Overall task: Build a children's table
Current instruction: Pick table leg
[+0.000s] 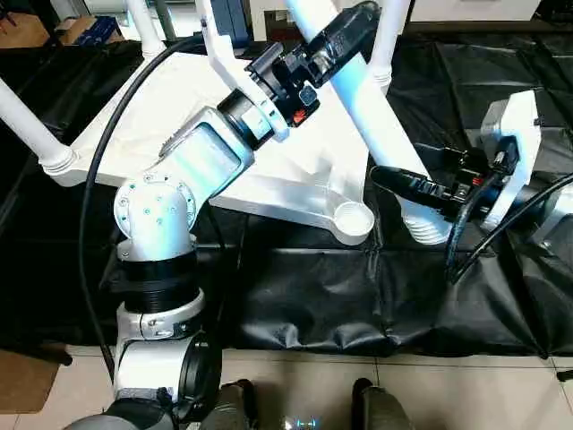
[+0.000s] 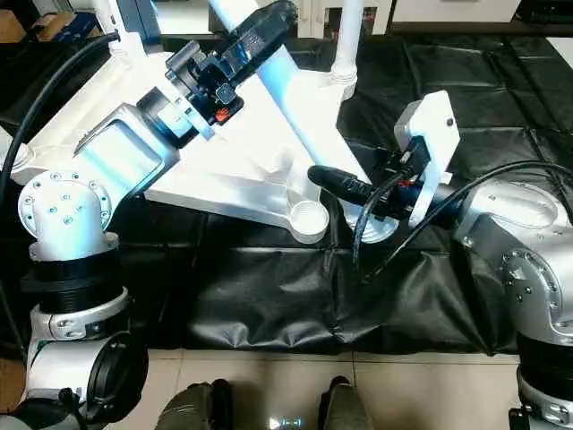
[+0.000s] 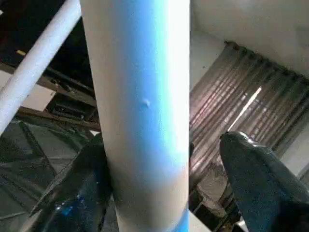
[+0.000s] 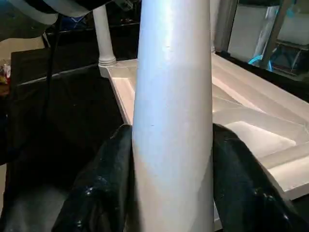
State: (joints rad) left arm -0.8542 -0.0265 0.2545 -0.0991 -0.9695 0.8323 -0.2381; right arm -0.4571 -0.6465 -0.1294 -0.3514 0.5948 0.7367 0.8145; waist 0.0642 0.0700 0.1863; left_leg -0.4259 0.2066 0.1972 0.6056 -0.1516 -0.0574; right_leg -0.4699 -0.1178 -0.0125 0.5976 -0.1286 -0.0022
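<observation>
While the tabletop lay ribs-up on black sheeting, the loose leg slanted from 11 to 5 o'clock w/ the right gripper clamped near its base & the left gripper straddling it higher, one finger off.

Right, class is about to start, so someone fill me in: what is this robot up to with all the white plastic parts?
It is putting together a children's table. The white table top lies upside down on black sheeting, with three legs already standing in corner sockets. The right gripper is clamped on the thick lower end of the fourth leg, while the left gripper straddles it higher up, one finger clear of the tube. The nearest corner socket is still empty.
</observation>
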